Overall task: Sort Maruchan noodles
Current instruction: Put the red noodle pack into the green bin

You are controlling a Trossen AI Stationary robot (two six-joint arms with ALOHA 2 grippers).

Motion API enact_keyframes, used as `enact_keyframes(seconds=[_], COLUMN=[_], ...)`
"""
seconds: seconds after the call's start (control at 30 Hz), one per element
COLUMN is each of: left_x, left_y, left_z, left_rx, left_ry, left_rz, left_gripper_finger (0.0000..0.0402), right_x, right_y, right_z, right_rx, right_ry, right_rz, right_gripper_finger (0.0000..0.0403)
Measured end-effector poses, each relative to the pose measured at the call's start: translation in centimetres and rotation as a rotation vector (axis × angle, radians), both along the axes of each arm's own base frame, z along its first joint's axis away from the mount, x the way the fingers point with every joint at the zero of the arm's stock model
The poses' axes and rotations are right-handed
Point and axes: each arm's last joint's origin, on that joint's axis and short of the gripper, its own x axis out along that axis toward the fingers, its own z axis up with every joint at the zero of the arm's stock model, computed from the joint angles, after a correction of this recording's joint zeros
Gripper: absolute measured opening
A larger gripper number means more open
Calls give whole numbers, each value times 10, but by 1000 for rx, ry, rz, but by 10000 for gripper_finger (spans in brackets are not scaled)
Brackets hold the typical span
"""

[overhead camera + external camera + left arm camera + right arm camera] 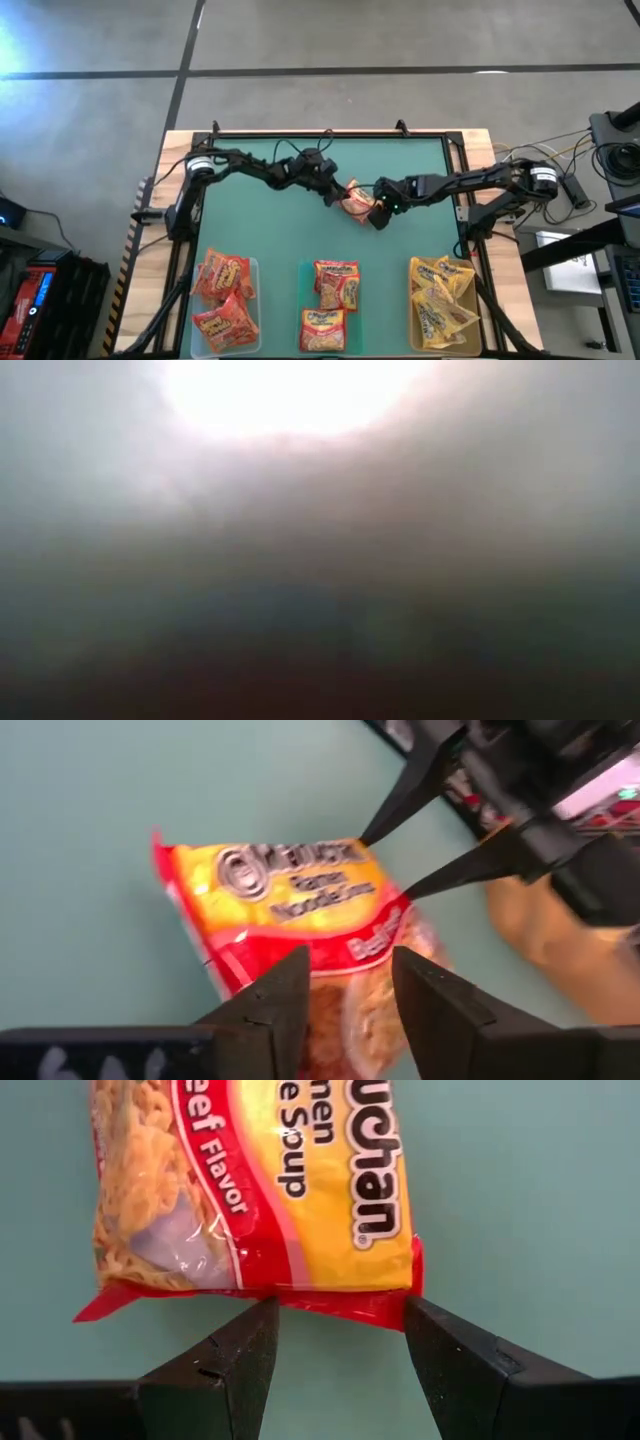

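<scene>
One Maruchan noodle packet (356,201), yellow and red with a clear noodle window, is at mid-table between both grippers. My left gripper (338,194) comes at it from the table's left and is opening at its window end. My right gripper (377,208) comes from the right and is open. Its fingertips stand at either side of the packet's red seam edge (340,1298). The left wrist view shows the packet (290,890) with the right gripper (390,865) at its far edge. The low view is a blur and shows nothing. My left gripper (350,960) has its two parted fingers at the packet's clear window end (350,995), coming from the table's left. The rest of the packet reaches away from the fingers toward the right gripper. My right gripper (338,1305) has its open fingertips at the red seam; I cannot tell whether they touch it.
Three shallow bins stand along the table's near edge: the left bin (255,268) holds red packets, the middle bin (304,272) orange-red ones, the right bin (413,268) yellow ones. Green mat lies bare around the grippers and toward the far edge.
</scene>
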Motion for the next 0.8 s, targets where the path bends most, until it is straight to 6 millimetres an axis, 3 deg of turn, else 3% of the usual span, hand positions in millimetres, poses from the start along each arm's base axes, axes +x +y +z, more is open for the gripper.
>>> enact_keyframes(seconds=[0.3, 0.63, 0.8], left_x=[4, 10, 7], left_y=[11, 14, 7], left_z=[11, 18, 11], left_rx=[-46, -79, -105], left_ry=[1, 77, 178], left_rz=[-64, -22, -39], left_gripper_finger=[169, 169, 169], right_x=[3, 4, 3], right_y=[1, 1, 2], right_z=[-9, -13, -13], right_rx=[-2, -12, -25], right_ry=[28, 50, 64], right_rz=[21, 55, 98], right_gripper_finger=[205, 205, 205])
